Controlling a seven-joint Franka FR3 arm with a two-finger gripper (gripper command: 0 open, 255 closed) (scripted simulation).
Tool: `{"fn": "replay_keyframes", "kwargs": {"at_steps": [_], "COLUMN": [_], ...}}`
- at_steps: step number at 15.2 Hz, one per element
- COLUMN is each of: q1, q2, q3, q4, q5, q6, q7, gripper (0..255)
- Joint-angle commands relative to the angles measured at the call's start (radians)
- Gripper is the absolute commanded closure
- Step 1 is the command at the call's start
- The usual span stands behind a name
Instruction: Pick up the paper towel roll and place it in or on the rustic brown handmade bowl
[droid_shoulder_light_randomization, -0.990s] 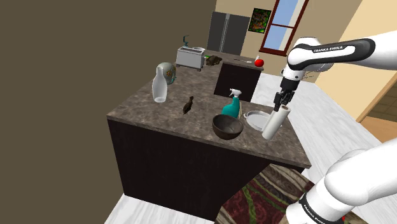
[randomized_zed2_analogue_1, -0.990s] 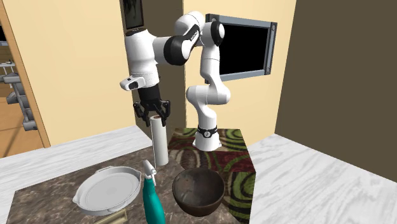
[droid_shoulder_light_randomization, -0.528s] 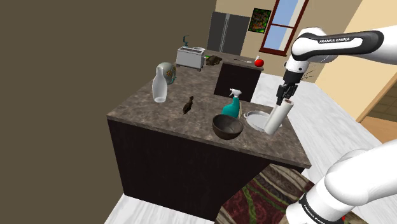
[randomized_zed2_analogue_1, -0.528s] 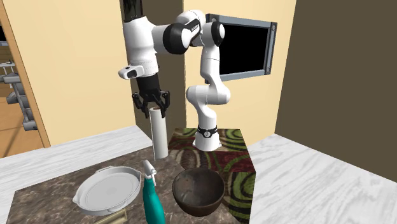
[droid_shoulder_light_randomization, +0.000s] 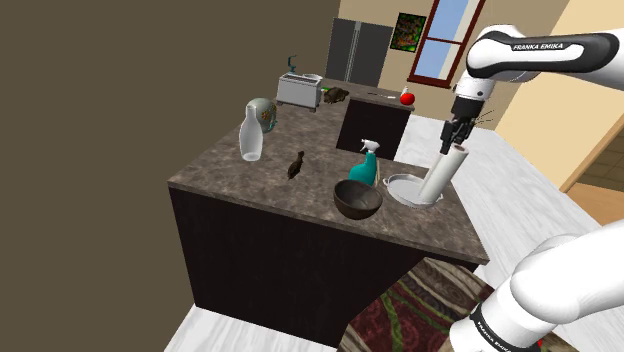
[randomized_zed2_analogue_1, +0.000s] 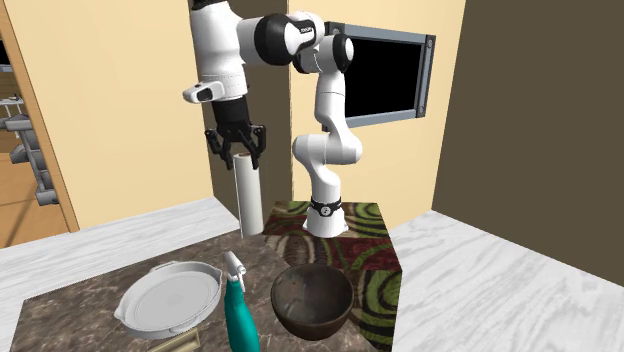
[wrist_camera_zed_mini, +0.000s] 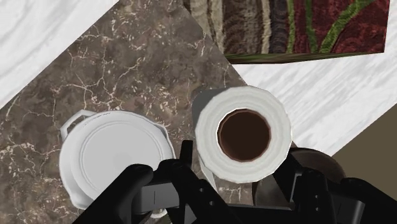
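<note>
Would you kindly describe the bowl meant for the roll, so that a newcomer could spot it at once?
Look at the dark marbled countertop. Near its front edge in the shoulder view, the bowl sits beside a teal spray bottle and a white dish. It alone is dark brown, round and deep.

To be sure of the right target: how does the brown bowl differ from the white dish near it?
The bowl is dark brown; the dish is white. The bowl is deep and rounded; the dish is shallow and flat, with handles on its rim. In the second exterior view the bowl stands right of the teal spray bottle, the dish left of it. Both rest upright and empty on the dark counter.
</note>
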Motion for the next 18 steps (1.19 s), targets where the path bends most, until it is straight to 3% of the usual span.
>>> {"fn": "replay_keyframes", "kwargs": {"at_steps": [1, 7, 18], "q1": [0.001, 0.005, 0.100], "q2": [0.003, 0.009, 0.231], "q3": [0.002, 0.007, 0.122], "q4": [0.032, 0.111, 0.429], "q5": [0.002, 0.007, 0.119], "q6": [-0.030, -0.102, -0.207], "q7": [0.000, -0.001, 0.183], "gripper": [255, 255, 255]}}
